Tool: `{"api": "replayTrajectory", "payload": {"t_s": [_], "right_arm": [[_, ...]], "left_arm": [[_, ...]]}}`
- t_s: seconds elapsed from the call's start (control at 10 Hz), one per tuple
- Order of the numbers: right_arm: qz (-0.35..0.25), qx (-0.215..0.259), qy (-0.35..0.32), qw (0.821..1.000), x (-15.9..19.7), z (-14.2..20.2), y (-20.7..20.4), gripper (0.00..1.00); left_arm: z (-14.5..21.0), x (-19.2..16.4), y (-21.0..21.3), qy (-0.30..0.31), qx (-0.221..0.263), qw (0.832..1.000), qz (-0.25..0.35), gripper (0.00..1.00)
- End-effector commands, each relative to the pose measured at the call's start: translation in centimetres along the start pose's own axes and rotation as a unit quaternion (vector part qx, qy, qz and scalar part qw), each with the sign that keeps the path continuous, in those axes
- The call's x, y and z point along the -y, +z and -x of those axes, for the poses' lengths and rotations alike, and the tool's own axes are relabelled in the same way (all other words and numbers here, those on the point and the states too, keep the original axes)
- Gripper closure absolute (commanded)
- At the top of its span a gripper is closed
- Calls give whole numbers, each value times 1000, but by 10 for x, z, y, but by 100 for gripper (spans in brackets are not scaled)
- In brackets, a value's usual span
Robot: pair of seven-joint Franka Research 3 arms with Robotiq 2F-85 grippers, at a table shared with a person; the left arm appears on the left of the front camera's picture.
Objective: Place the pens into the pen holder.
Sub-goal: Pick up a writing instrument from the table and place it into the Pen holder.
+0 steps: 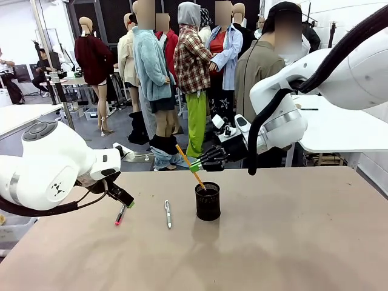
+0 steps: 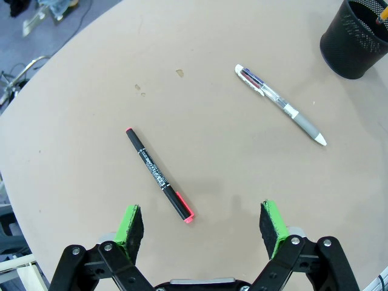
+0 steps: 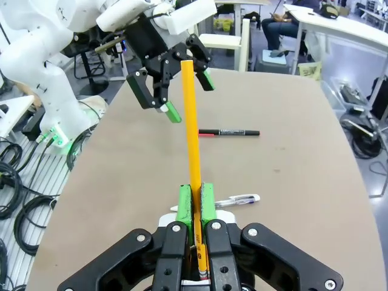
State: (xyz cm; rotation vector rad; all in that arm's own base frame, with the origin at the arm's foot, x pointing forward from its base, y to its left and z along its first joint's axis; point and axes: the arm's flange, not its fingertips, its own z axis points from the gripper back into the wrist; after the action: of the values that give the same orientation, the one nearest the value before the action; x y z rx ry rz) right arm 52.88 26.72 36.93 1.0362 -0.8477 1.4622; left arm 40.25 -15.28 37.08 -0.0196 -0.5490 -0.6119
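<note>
Left hand (image 2: 201,224), spread, hovers over red-black pen (image 2: 159,174) for pickup; right hand (image 1: 195,165) clamps orange-yellow pencil (image 1: 182,153), tip in black wire-mesh cup (image 1: 208,206).

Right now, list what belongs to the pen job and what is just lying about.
Job: orange-yellow pencil-like pen in the right gripper, tip in the black wire-mesh cup; red-and-black marker; silver-white clip pen.
Lying about: black floor cables; white side table; small brown tabletop specks.

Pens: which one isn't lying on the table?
The orange-yellow pen, pinched in the right gripper, its tip inside the pen holder. The red-and-black pen and the silver-white pen both lie flat on the table.
</note>
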Motion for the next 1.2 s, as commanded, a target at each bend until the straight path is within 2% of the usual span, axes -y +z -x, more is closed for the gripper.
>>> {"api": "replayTrajectory", "payload": {"t_s": [0.0,0.4,0.5,0.9,1.0,1.1], "right_arm": [[-5,-9,-5,1000,6,6,-7,100],[5,-25,-15,1000,-1,33,-9,100],[5,-26,-14,1000,-1,37,-7,93],[20,-19,-17,999,-5,40,5,19],[42,-26,-21,999,-10,39,18,19],[88,-59,-52,993,-16,39,40,19]], "left_arm": [[1,-2,0,2,1,1000,0,0],[1,-2,0,2,1,1000,0,0],[1,-2,0,2,1,1000,0,0],[1,-2,0,2,1,1000,0,0],[1,-2,0,2,1,1000,0,0],[1,-2,0,2,1,1000,0,0]]}}
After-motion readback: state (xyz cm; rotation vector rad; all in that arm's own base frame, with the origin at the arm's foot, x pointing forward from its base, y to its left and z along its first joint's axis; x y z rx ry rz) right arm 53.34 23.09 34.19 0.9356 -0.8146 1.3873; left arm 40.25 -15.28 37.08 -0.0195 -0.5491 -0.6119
